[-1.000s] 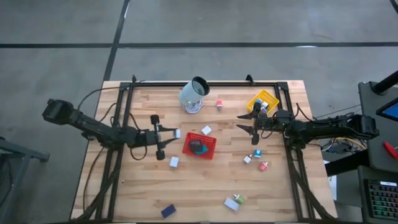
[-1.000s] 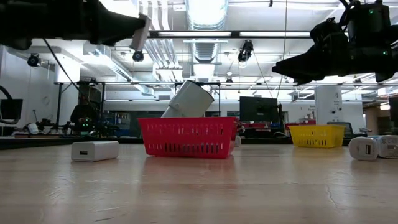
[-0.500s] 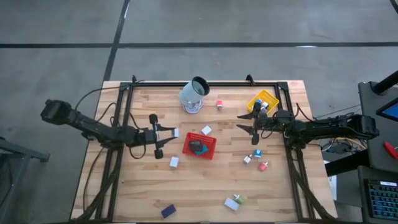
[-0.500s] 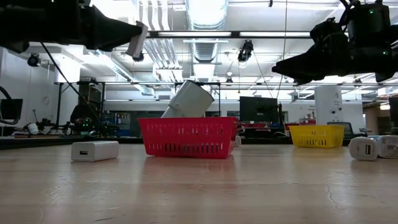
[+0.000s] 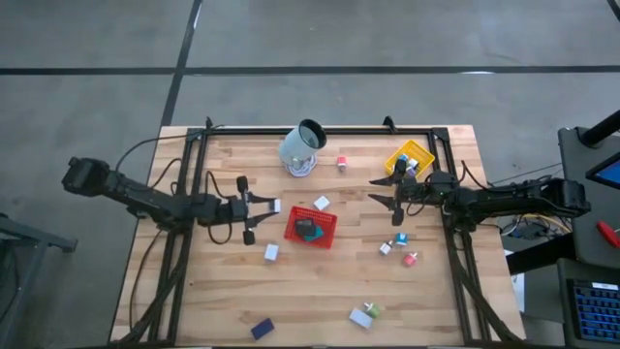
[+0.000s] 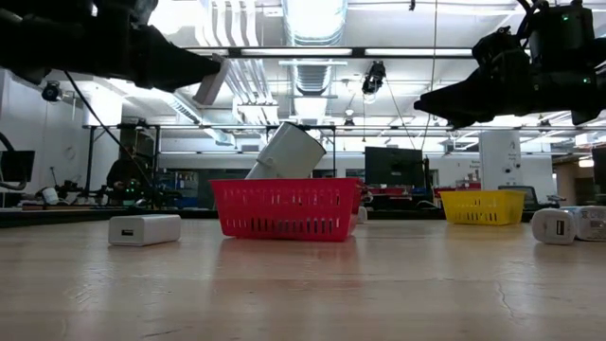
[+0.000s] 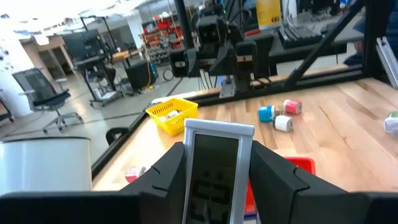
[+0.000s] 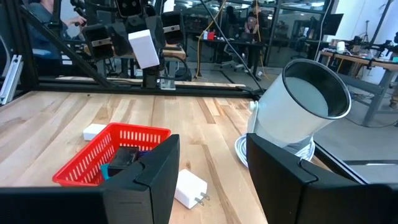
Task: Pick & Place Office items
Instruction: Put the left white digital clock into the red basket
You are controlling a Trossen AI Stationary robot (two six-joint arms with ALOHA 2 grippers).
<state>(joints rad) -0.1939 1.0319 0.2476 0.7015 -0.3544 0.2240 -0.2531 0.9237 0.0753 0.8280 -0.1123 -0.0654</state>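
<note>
A: Over the tabletop (image 5: 223, 291), where is the left tool (image 5: 269, 206)?

B: It hangs in the air just left of the red tray (image 5: 311, 226), clamped on a white block (image 7: 214, 163). From its wrist camera, the block stands upright between both fingers (image 7: 166, 174). In the low view the block (image 6: 210, 80) sits tilted at the tool's tip, well above the wood.

A: And the right tool (image 5: 391, 197)?

B: It hovers beside the yellow tray (image 5: 410, 158), jaws parted with nothing between them. Its wrist view looks past its fingers (image 8: 152, 165) toward the red tray and the cup (image 8: 301, 106).

A: Where do the other items lie?

B: A dark item (image 5: 308, 229) with something teal rests inside the red tray. A white charger (image 5: 322, 203) lies just off that tray's far right corner, and another white block (image 5: 271, 252) lies near its front left. A small pink piece (image 5: 342, 162) sits right of the cup. White, teal and pink bits (image 5: 399, 244) cluster below the right tool. Near the front edge lie a dark blue block (image 5: 262, 329) and a white and green pair (image 5: 365, 314).

A: And the cup?

B: Tilted, at the far side of the tabletop.
</note>
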